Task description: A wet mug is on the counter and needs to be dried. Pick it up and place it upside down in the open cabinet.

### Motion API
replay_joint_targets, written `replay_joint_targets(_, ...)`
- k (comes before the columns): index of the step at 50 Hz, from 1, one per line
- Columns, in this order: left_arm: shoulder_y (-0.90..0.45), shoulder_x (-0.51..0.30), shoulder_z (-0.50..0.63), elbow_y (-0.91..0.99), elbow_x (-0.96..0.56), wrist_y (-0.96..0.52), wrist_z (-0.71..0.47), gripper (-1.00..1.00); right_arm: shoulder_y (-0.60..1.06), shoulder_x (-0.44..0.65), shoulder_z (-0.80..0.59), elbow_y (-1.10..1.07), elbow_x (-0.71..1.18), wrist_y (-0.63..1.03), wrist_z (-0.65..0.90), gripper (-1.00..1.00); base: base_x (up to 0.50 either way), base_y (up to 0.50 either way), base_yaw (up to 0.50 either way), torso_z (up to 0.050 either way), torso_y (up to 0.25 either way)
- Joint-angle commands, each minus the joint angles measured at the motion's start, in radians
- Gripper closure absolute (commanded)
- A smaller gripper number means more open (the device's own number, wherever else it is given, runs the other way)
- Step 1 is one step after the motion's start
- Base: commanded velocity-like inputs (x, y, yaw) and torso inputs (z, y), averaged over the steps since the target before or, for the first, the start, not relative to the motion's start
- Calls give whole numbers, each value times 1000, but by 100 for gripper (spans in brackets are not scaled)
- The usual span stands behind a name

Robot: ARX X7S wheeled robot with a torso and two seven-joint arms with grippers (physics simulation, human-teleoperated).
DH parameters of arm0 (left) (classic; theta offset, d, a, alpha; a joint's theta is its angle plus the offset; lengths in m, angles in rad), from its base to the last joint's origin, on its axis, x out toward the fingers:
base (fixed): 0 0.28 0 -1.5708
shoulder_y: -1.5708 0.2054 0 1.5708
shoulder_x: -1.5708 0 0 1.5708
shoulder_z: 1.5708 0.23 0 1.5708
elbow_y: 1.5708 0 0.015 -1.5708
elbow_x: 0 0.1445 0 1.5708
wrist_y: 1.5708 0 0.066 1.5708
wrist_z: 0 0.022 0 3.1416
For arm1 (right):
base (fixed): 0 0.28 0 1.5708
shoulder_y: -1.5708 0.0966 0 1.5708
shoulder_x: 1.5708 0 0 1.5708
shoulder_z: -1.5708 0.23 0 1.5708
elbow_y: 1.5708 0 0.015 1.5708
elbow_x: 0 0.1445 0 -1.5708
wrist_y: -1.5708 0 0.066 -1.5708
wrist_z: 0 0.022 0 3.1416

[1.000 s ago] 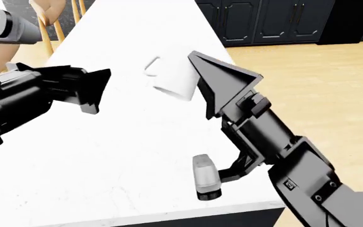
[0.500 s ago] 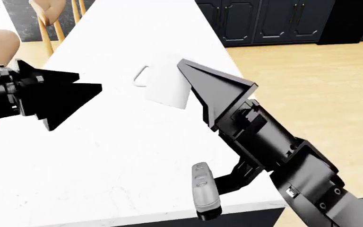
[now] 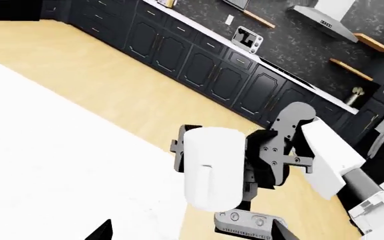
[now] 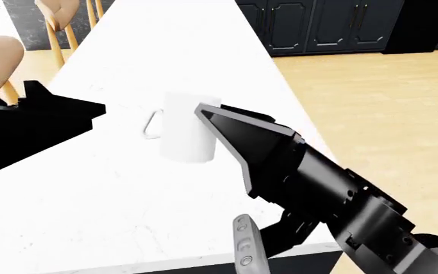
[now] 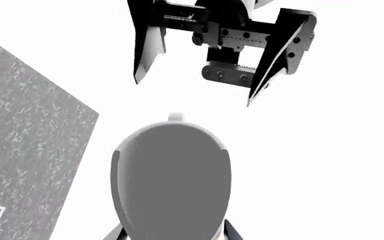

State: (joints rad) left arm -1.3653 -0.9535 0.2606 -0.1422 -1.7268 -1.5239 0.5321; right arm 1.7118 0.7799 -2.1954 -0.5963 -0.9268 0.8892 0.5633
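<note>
The white mug (image 4: 189,128) is off the white counter (image 4: 112,205), gripped by my right gripper (image 4: 203,123), whose black finger lies along its right side. The loop handle (image 4: 152,124) points left. In the right wrist view the mug's grey round end (image 5: 172,175) fills the space between the fingers. My left gripper (image 4: 89,111) is open and empty, left of the mug and apart from it; it also shows in the right wrist view (image 5: 195,92). The left wrist view shows the mug (image 3: 212,167) in the right gripper. The open cabinet does not show plainly.
Dark panelled-door cabinets (image 4: 318,23) line the back wall beyond a wooden floor (image 4: 378,114). Wooden chairs (image 4: 59,23) stand at the counter's far left. The counter's right edge (image 4: 295,108) runs to the right of the mug. A range hood (image 3: 322,17) and shelves hang on the far wall.
My right gripper has carried the mug nearer and to the left, turning it from tilted to about upright. My left gripper has turned and drawn back a little to the left.
</note>
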Motion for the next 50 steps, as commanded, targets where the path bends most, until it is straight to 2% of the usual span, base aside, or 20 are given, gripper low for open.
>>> replay_joint_targets(1,-52,-11,71,-69,-106,-10,48,-100,0,0,-2,9,-44,-2,3,100,0,0,0,0,0)
replay_joint_targets(19,-3,-42,155,62,-259,40,-78,-100,-2,-5,24,8,-31,-5,-6,100,0,0,0,0,0)
replay_joint_targets(50,6,13,192,96,-225,96,-53,-100,-42,-33,33,3,-59,-7,-15,100,0,0,0,0,0)
